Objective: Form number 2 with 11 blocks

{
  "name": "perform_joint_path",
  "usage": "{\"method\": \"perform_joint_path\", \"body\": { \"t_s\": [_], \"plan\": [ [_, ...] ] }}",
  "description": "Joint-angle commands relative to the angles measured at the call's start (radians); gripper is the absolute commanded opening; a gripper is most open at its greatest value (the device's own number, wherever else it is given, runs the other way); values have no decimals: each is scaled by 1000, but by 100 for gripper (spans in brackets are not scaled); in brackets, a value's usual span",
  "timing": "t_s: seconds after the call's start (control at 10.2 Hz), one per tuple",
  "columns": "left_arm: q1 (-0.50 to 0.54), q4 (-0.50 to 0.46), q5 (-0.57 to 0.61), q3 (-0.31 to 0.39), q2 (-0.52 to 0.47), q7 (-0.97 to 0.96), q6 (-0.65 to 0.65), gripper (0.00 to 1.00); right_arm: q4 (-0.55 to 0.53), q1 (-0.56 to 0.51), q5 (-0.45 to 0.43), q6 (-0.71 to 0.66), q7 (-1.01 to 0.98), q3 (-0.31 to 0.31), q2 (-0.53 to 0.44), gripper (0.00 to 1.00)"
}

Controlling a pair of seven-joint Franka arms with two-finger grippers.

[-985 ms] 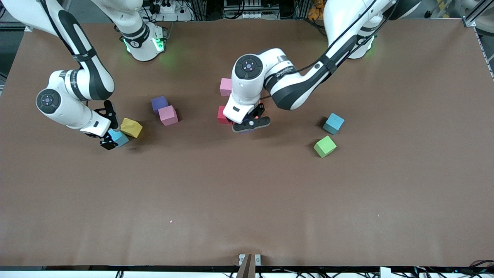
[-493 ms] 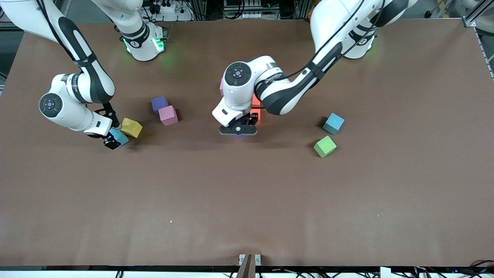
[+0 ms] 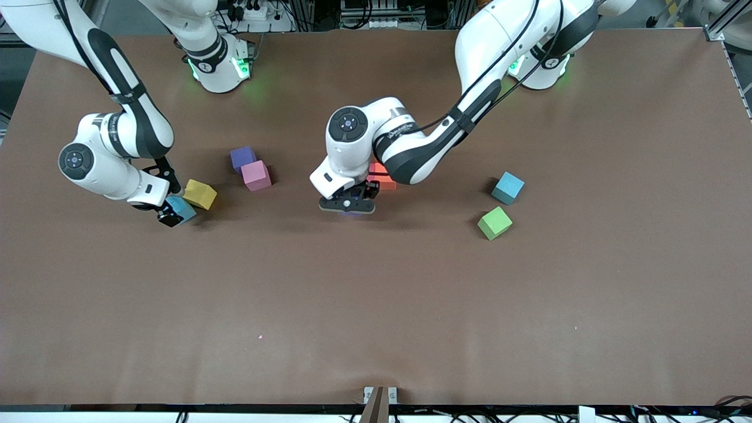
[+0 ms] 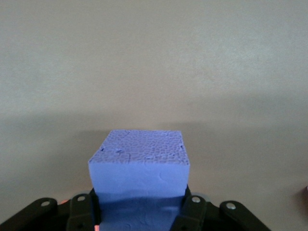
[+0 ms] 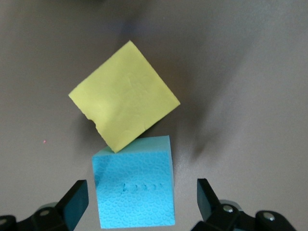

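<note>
We see a plain brown counter (image 3: pixel 376 305). The left claw (image 4: pixel 139 211) squeezes a purple block (image 4: pixel 139 161); the right claw (image 5: pixel 142 202) gapes around a blue block (image 5: pixel 134 190).

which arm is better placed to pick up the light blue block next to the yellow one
Right. The right gripper is open with its fingers either side of the light blue block; the left gripper already grips a purple block.

No text, label, brand or number can be read with certainty. Small dark lettering runs along the white wrist link of the left arm (image 3: pixel 399 130) and of the right arm (image 3: pixel 111 134), too small to make out. The cubes and the table (image 3: pixel 376 305) carry no writing.
</note>
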Motion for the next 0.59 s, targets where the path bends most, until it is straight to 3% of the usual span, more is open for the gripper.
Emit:
{"method": "perform_joint_path", "body": {
  "t_s": [0.0,0.49],
  "plan": [
    [-40,86,4,17,65,15,-6,20,-8,-13,11,45,-69,-7,26,100],
    [-54,101,-39,22,105,-10,35,19,-12,-10,10,53,-82,-9,55,100]
  ]
}}
